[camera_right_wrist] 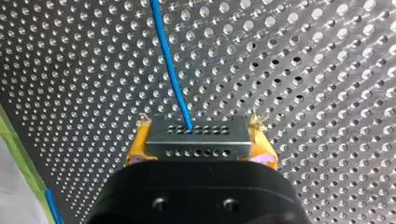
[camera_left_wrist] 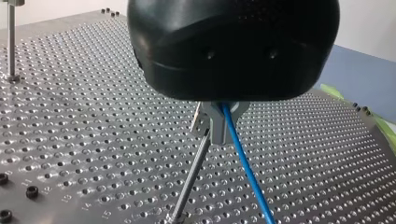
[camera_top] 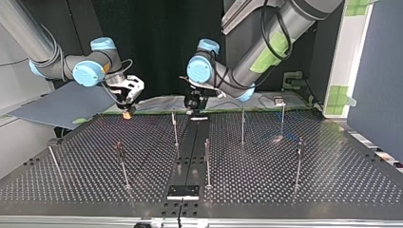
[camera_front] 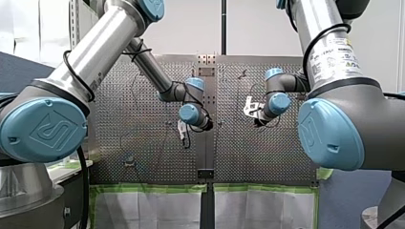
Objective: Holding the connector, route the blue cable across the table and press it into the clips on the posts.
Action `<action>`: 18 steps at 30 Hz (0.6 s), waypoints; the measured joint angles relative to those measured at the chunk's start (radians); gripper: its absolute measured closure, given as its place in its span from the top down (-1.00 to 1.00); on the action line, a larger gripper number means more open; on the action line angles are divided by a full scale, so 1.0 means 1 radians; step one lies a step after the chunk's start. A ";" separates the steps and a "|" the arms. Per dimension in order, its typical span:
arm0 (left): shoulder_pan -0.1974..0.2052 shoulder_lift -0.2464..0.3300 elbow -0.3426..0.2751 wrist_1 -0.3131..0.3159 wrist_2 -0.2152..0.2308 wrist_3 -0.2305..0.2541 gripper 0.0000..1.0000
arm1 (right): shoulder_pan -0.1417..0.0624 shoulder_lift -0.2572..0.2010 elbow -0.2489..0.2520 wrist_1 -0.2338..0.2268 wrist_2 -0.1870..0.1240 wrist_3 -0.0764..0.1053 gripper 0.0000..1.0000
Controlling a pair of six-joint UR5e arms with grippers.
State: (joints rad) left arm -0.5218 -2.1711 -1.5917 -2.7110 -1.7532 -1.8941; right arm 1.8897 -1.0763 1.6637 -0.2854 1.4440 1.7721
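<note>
Blue and floppy: handling notes on the thin blue cable (camera_left_wrist: 245, 163)

My guess: it weighs next to nothing and has no stiffness of its own, only running straight where it's pulled taut. The jacket looks smooth, so I'd expect it to slide through a light pinch, handy for routing. The solid bit to grab is the small grey metal connector block with rows of holes (camera_right_wrist: 196, 140), and my right gripper (camera_right_wrist: 198, 140) has exactly that, yellow pads (camera_right_wrist: 135, 151) clamped on both its ends, cable leaving its face straight ahead.

My left gripper (camera_left_wrist: 219, 119) has its metal fingers (camera_left_wrist: 212, 128) closed down narrow with the cable coming out between them, right up against the small grey clip (camera_left_wrist: 201, 122) atop a slim metal post (camera_left_wrist: 189, 182). Looks like the cable passes beside that clip rather than in it, but I can't say for sure.

Going by the dark centre strip (camera_top: 190, 147) of the perforated metal table (camera_top: 294, 190): left gripper hangs over the strip's end nearest the arms, right gripper well off to one side of it.

No bins or trays in sight; the clips are the only holders, and I can't spot one with cable seated.
</note>
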 joint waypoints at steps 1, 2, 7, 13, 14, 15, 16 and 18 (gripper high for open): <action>-0.001 0.000 -0.001 0.003 -0.001 0.000 -1.00 | 0.000 0.003 0.000 0.000 0.000 0.000 -1.00; -0.003 0.000 -0.001 0.007 -0.001 0.000 -1.00 | -0.001 0.005 0.000 0.000 0.000 0.000 -1.00; -0.006 0.000 -0.001 0.026 -0.003 -0.001 -1.00 | -0.005 0.018 0.000 -0.005 -0.001 0.000 -1.00; -0.014 0.001 -0.002 0.020 -0.014 0.008 -1.00 | -0.021 0.022 0.000 -0.014 -0.005 0.000 -1.00; -0.017 0.000 -0.002 0.019 -0.016 0.010 -1.00 | -0.024 0.022 0.000 -0.016 -0.007 0.000 -1.00; -0.018 0.000 -0.002 0.019 -0.018 0.010 -1.00 | -0.027 0.023 0.000 -0.018 -0.009 0.001 -1.00; -0.019 0.000 -0.002 0.020 -0.020 0.010 -1.00 | -0.031 0.023 0.000 -0.021 -0.011 0.002 -1.00; -0.018 0.000 -0.002 0.026 -0.021 0.008 -1.00 | -0.036 0.025 0.000 -0.026 -0.014 0.003 -1.00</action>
State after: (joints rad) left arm -0.5400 -2.1709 -1.5935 -2.6853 -1.7738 -1.8859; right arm 1.8532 -1.0518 1.6639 -0.3115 1.4297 1.7751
